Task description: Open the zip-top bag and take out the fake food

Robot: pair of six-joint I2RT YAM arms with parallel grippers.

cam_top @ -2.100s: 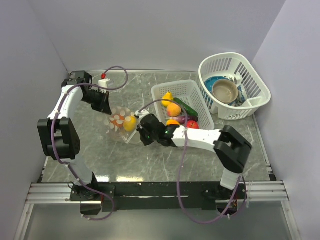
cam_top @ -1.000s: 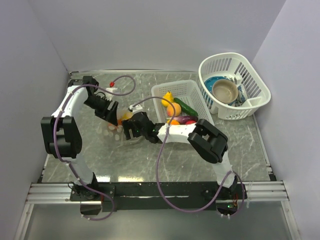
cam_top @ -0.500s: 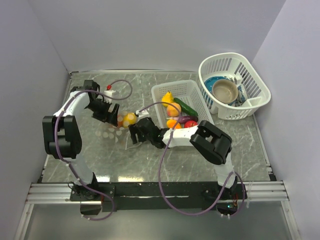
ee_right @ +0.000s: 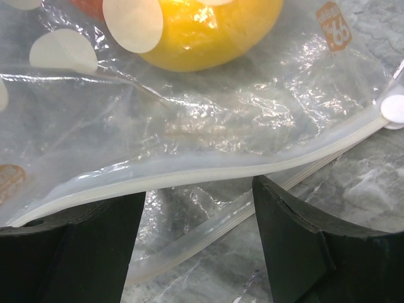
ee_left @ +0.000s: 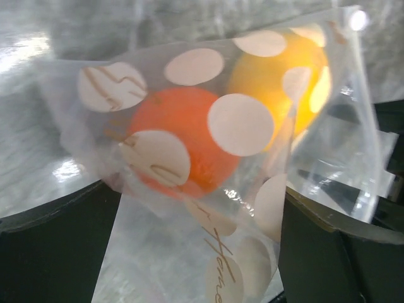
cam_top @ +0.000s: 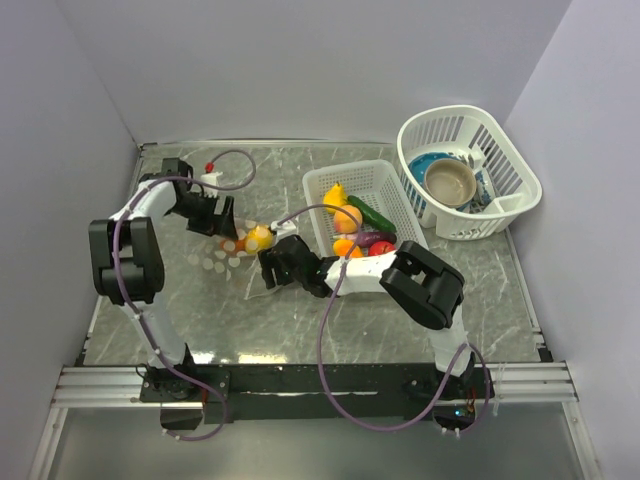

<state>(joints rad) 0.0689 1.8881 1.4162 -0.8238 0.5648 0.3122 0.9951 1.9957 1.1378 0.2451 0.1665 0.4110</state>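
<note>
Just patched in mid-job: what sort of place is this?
Probably a lab test cell, not a kitchen: plain walls box in the marble-look tabletop, and the white basket holds plastic toy food.

Yellow toy fruit (ee_right: 208, 25) cut off by top edge; zip-top bag (ee_left: 214, 252) fairly sharp, we can read some print.
</note>
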